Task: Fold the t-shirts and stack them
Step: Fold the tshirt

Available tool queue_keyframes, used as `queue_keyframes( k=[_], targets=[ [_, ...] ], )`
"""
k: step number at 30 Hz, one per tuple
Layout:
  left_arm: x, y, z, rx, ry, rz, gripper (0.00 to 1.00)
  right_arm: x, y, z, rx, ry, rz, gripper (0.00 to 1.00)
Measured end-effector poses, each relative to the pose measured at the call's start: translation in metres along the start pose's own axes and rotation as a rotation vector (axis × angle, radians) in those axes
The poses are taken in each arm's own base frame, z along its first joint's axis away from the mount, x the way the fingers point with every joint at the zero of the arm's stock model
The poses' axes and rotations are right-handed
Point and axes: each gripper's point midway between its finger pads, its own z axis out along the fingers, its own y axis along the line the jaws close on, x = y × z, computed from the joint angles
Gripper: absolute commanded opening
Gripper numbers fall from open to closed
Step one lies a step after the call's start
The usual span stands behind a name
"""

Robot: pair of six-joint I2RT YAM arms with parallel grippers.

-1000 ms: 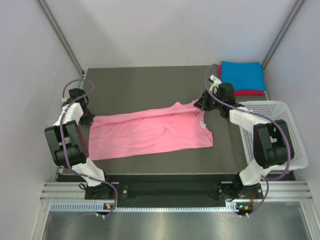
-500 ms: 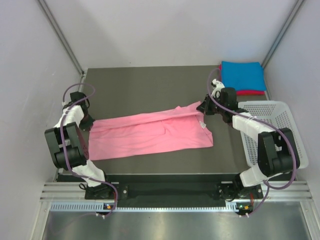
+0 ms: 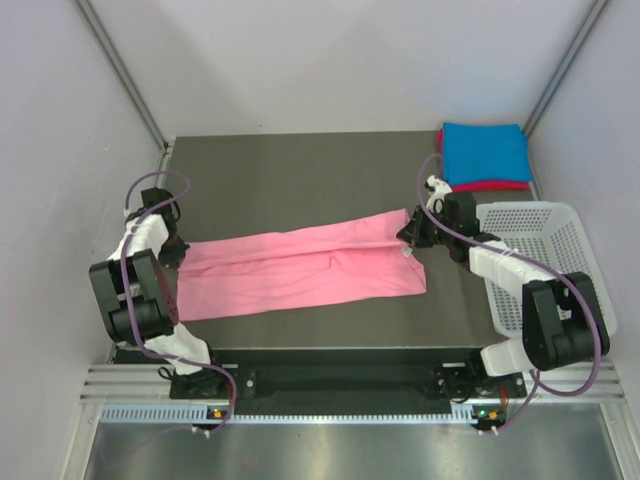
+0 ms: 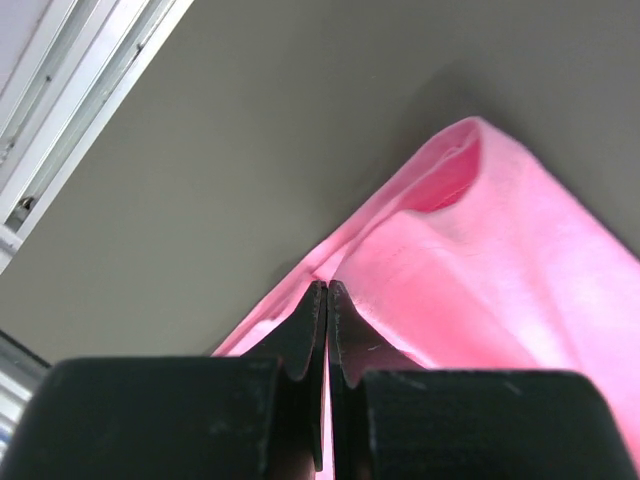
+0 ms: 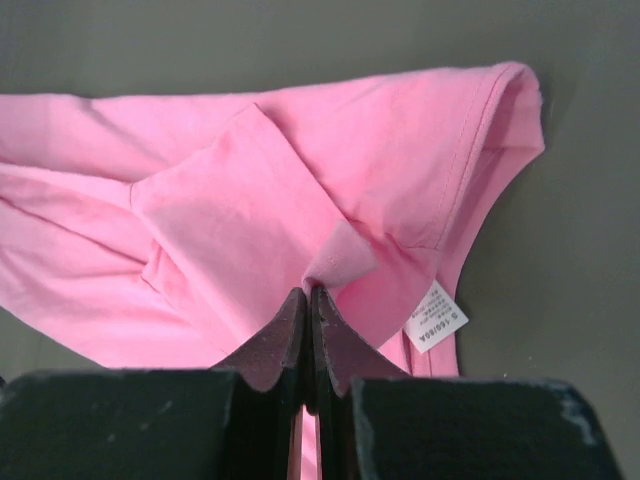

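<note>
The pink t-shirt (image 3: 300,265) lies on the surface (image 3: 300,180), long axis running left to right between the arms — the left claw (image 3: 176,247) clenched on its far-left corner, the right claw (image 3: 408,232) on its far-right corner.

Seen from above, there are 3 t-shirts: 1 pink t-shirt (image 3: 300,268), 1 blue t-shirt (image 3: 486,150) and 1 magenta-red t-shirt (image 3: 500,186). There is 1 white mesh basket (image 3: 585,250), 1 dark table (image 3: 300,170) and 1 white label (image 5: 435,317) on the pink cloth. There are 2 robot arms, 1 left arm (image 3: 135,300) and 1 right arm (image 3: 500,262), and 2 grippers, 1 left gripper (image 4: 326,287) and 1 right gripper (image 5: 308,292).
</note>
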Motion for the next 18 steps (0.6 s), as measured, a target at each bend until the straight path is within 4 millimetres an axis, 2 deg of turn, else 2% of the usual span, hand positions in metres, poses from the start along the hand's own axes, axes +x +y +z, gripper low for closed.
queue_keyframes(
  k=[1, 3, 4, 6, 8, 15, 18],
  targets=[
    [0.001, 0.002, 0.001, -0.007, 0.002, 0.002, 0.10, 0.006, -0.001, 0.000, 0.001, 0.012, 0.006, 0.00],
    [0.003, 0.005, 0.001, -0.026, 0.004, 0.005, 0.22, 0.018, -0.003, -0.001, 0.000, 0.036, 0.021, 0.00],
    [0.003, 0.007, 0.001, -0.036, 0.003, 0.004, 0.31, 0.026, -0.004, -0.001, -0.001, 0.050, 0.027, 0.00],
    [0.003, 0.011, 0.001, -0.057, -0.001, -0.005, 0.35, 0.037, -0.005, -0.002, -0.002, 0.073, 0.039, 0.00],
    [0.003, 0.013, 0.001, -0.071, 0.000, -0.011, 0.43, 0.045, -0.006, -0.002, -0.003, 0.090, 0.046, 0.00],
    [-0.005, 0.014, -0.016, -0.049, -0.045, -0.036, 0.44, 0.047, -0.004, -0.004, -0.011, 0.094, 0.050, 0.00],
    [-0.003, 0.009, -0.017, -0.019, -0.034, -0.036, 0.45, 0.046, -0.003, -0.005, -0.013, 0.089, 0.048, 0.00]
  ],
)
